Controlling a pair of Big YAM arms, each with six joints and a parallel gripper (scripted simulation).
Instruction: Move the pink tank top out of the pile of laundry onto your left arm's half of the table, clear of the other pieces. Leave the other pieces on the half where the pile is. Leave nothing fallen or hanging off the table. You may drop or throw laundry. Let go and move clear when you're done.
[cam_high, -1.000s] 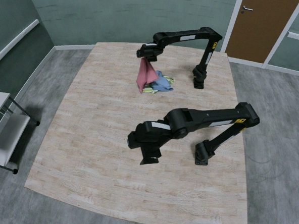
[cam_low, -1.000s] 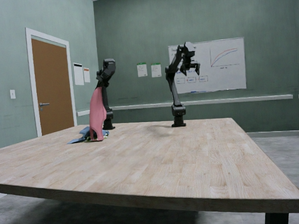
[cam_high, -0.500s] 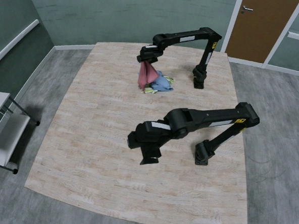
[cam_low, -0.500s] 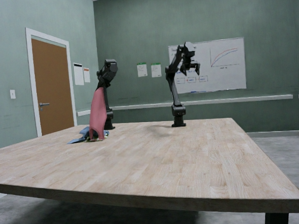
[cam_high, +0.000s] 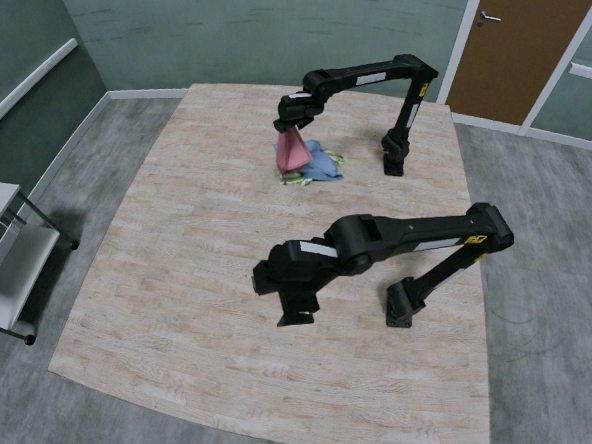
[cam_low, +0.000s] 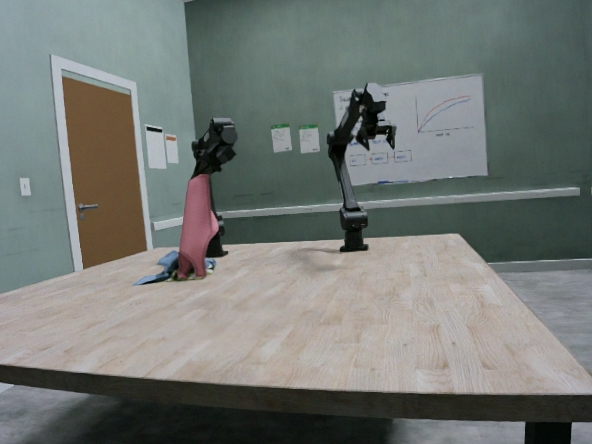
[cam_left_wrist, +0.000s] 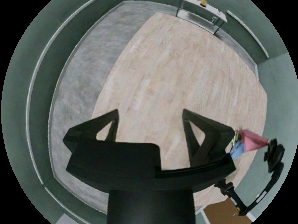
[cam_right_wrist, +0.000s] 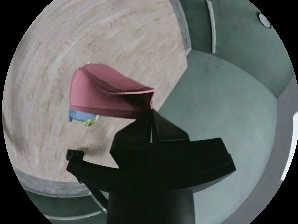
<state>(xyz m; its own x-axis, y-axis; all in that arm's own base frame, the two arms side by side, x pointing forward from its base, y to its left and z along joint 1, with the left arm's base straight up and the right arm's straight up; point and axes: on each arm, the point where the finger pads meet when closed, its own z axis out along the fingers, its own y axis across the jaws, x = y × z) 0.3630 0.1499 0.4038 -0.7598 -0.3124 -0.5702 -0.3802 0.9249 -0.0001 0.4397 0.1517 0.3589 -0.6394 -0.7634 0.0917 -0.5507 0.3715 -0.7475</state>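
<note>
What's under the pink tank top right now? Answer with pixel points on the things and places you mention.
Beneath the pink tank top (cam_high: 295, 152) (cam_low: 195, 220) (cam_left_wrist: 254, 141) (cam_right_wrist: 107, 92), blue cloth (cam_high: 322, 167) (cam_low: 167, 265) and green-and-white cloth (cam_high: 296, 178) stick out. Whatever its lower part covers, including any further pieces, is hidden.

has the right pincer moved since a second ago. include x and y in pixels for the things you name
Yes. In the top view, the right pincer (cam_high: 286, 128) (cam_low: 202, 174) (cam_right_wrist: 151, 112) has shifted away from the far, wall-side edge of the table (cam_high: 200, 250) (cam_low: 350, 325) (cam_left_wrist: 150, 65) (cam_right_wrist: 45, 75), toward the left arm's half.
</note>
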